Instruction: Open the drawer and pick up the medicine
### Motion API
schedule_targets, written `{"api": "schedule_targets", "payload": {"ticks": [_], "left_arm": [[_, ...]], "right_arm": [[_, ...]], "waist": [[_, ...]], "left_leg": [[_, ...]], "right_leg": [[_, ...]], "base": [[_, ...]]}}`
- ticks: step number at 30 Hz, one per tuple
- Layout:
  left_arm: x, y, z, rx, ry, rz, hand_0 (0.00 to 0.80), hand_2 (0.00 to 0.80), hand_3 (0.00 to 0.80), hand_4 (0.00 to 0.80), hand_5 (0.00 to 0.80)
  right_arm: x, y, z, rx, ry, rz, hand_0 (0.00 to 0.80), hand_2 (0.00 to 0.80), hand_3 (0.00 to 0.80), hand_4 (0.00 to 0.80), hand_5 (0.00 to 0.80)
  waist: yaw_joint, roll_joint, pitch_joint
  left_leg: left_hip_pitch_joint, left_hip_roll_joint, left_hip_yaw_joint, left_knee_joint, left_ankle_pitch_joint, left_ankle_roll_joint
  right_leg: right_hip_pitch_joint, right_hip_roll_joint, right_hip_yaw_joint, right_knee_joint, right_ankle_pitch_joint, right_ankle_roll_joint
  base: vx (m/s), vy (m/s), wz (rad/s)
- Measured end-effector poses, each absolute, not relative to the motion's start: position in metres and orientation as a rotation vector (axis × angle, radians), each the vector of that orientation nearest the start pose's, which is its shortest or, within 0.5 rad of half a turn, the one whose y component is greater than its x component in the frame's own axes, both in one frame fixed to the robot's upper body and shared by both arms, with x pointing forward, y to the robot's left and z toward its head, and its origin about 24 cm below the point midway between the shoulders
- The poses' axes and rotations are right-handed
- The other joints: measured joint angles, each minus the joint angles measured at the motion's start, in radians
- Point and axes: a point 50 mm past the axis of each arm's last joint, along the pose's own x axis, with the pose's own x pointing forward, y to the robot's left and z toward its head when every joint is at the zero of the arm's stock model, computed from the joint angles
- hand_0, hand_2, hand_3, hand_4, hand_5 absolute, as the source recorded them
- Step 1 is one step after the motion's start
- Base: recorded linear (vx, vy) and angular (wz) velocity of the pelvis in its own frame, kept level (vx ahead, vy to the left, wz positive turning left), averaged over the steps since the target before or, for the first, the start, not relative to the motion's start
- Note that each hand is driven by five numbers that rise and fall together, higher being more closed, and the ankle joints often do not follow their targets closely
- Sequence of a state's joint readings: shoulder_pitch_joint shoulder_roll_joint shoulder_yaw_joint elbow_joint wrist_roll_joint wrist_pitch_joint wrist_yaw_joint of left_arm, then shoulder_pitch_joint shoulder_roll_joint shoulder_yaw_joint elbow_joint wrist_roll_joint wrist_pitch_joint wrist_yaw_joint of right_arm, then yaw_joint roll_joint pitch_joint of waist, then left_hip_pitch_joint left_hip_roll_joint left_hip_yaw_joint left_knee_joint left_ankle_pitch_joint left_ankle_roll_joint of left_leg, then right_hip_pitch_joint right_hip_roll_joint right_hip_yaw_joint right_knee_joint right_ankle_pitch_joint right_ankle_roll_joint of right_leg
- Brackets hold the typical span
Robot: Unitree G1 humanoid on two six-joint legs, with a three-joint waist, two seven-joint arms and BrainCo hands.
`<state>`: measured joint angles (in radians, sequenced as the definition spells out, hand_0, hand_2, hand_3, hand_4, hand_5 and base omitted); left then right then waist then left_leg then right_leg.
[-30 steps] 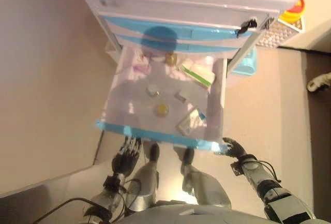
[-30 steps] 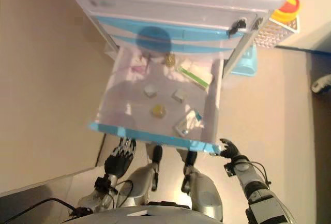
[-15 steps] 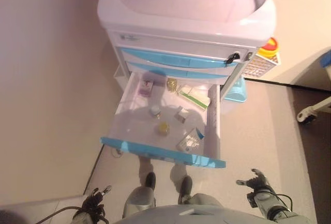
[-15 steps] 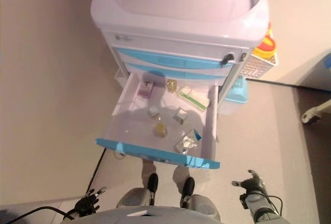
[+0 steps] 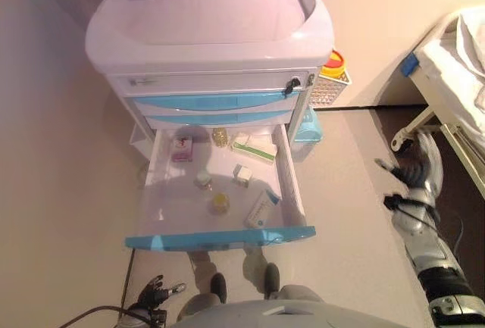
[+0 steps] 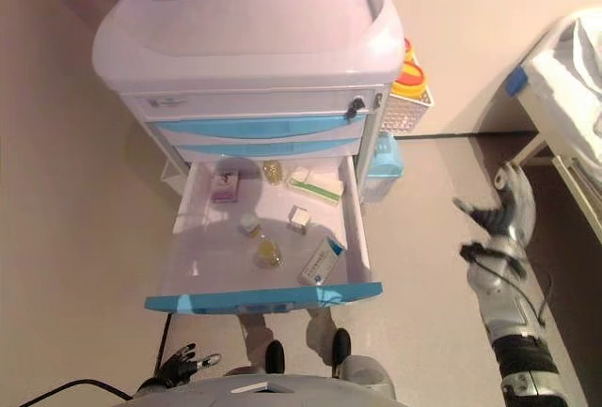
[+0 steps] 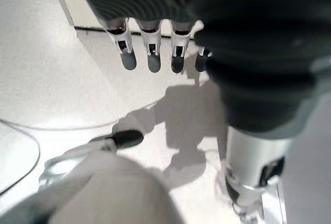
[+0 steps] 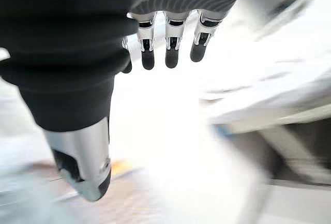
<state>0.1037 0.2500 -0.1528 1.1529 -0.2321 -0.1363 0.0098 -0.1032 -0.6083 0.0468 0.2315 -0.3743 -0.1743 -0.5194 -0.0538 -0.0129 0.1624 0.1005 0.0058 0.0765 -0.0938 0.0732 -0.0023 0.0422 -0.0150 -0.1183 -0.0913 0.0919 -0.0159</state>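
The white cart's lower drawer (image 5: pixel 220 237), with a blue front, stands pulled out. Inside lie a pink box (image 5: pixel 180 148), an amber bottle (image 5: pixel 220 136), a white-and-green box (image 5: pixel 254 147), a small vial (image 5: pixel 203 181), a small white box (image 5: pixel 242 174), a yellow-capped bottle (image 5: pixel 220 203) and a blue-and-white box (image 5: pixel 261 208). My right hand (image 5: pixel 415 169) is raised far to the right of the drawer, open and empty; its fingers (image 8: pixel 168 48) are straight. My left hand (image 5: pixel 155 292) hangs low below the drawer's front left, open and empty, with straight fingers (image 7: pixel 150 53) over the floor.
Two shut blue drawers (image 5: pixel 212 102) sit above the open one. A wire basket with a yellow-and-red container (image 5: pixel 332 63) hangs on the cart's right side, above a blue bin (image 5: pixel 307 125). A bed with white sheets (image 5: pixel 462 63) stands at the right. A wall runs along the left.
The camera has pulled back and shifted. My right hand has gone from the drawer's front right corner out to the right and up. My left hand has dropped away from the drawer front.
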Motion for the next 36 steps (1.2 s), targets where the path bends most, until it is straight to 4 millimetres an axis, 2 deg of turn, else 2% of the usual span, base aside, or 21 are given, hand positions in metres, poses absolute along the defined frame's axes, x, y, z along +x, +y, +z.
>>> {"api": "schedule_targets", "payload": {"ticks": [5, 7, 11, 16, 26, 31, 36], "left_arm": [[0.074, 0.234, -0.159, 0.125, 1.119, 0.136, 0.000, 0.000, 0.000, 0.000, 0.000], [0.074, 0.234, -0.159, 0.126, 1.120, 0.127, 0.000, 0.000, 0.000, 0.000, 0.000], [0.078, 0.234, -0.159, 0.130, 1.114, 0.118, 0.000, 0.000, 0.000, 0.000, 0.000], [0.078, 0.235, -0.159, 0.129, 1.128, 0.106, 0.000, 0.000, 0.000, 0.000, 0.000], [0.074, 0.249, -0.156, 0.163, 1.139, 0.114, 0.000, 0.000, 0.000, 0.000, 0.000], [0.085, 0.247, -0.154, 0.167, 1.116, 0.089, 0.000, 0.000, 0.000, 0.000, 0.000], [0.098, 0.248, -0.150, 0.187, 1.079, 0.062, 0.000, 0.000, 0.000, 0.000, 0.000]], "right_arm": [[0.281, -0.233, 0.113, -1.122, -0.438, -0.004, 0.000, 0.000, 0.000, 0.000, 0.000], [0.287, -0.215, 0.120, -1.135, -0.480, 0.114, 0.000, 0.000, 0.000, 0.000, 0.000], [0.291, -0.183, 0.116, -1.183, -0.512, 0.330, 0.000, 0.000, 0.000, 0.000, 0.000], [0.294, -0.159, 0.097, -1.276, -0.480, 0.519, 0.000, 0.000, 0.000, 0.000, 0.000], [0.299, -0.145, 0.053, -1.352, -0.305, 0.655, 0.000, 0.000, 0.000, 0.000, 0.000], [0.312, -0.142, 0.045, -1.383, -0.231, 0.606, 0.000, 0.000, 0.000, 0.000, 0.000], [0.323, -0.140, 0.041, -1.382, -0.190, 0.531, 0.000, 0.000, 0.000, 0.000, 0.000]], "waist": [[0.007, -0.005, -0.004], [0.013, -0.006, -0.005], [0.042, -0.008, -0.020], [0.082, -0.013, -0.031], [0.158, -0.024, -0.030], [0.168, -0.028, -0.002], [0.211, -0.026, 0.057]], "left_leg": [[0.000, 0.000, 0.011, 0.000, -0.004, -0.003], [0.001, 0.000, 0.011, 0.000, -0.004, -0.003], [-0.002, -0.001, 0.003, 0.001, -0.003, -0.001], [-0.007, -0.007, -0.020, 0.001, 0.000, 0.003], [-0.034, -0.014, -0.073, 0.001, 0.009, 0.001], [-0.064, -0.024, -0.112, 0.003, 0.022, 0.005], [-0.082, -0.028, -0.139, 0.005, 0.033, 0.005]], "right_leg": [[-0.002, 0.000, 0.004, 0.000, 0.001, 0.001], [-0.003, 0.000, 0.006, 0.000, 0.001, 0.001], [-0.002, -0.001, -0.001, 0.000, 0.001, 0.002], [0.001, -0.008, -0.021, 0.000, -0.001, 0.005], [-0.001, -0.016, -0.067, 0.000, -0.007, 0.011], [-0.017, -0.027, -0.110, 0.000, -0.008, 0.014], [-0.020, -0.030, -0.137, 0.001, -0.010, 0.016]], "base": [[0.037, 0.008, -0.04], [0.035, 0.011, -0.03], [0.040, 0.005, 0.03], [0.045, 0.000, 0.13], [0.030, 0.015, 0.16], [-0.013, 0.015, 0.25], [0.008, 0.013, 0.19]]}}
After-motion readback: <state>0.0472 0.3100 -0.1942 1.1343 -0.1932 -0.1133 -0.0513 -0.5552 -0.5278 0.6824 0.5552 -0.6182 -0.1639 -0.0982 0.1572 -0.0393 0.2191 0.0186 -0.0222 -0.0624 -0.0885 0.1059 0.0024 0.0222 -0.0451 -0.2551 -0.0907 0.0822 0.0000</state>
